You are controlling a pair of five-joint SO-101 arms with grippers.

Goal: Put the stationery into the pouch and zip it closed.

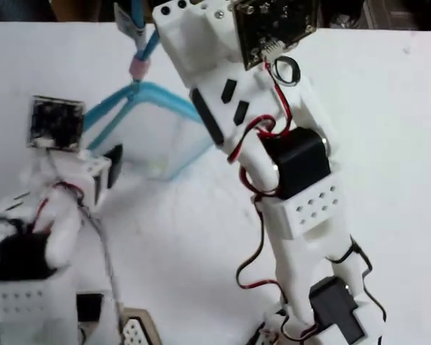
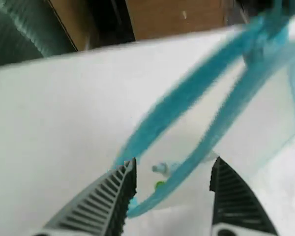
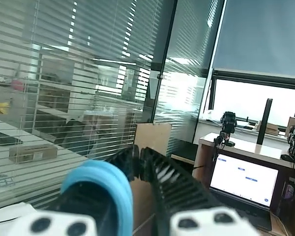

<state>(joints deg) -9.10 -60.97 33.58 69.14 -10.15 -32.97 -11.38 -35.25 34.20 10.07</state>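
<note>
Two tools frame the zipping step. The left tool [image 2: 174,166] hangs low over the bench [image 1: 388,108] at the near left. Its jaws stand apart on either side of the pouch [image 1: 154,136], where the two blue zipper tracks [image 2: 187,98] meet, and grip nothing. The tracks gape, and small items [image 2: 160,169] show through the clear wall, so loading looks done and closing not yet begun. The right tool [image 3: 139,151] sits high at the far side, jaws together and aimed level at the room. A blue piece [image 3: 101,184] lies against it, and whether it is held is unclear. Next, the left tool likely must pinch the pouch's end steady while the pink pull [image 1: 138,68] runs along the tracks.
</note>
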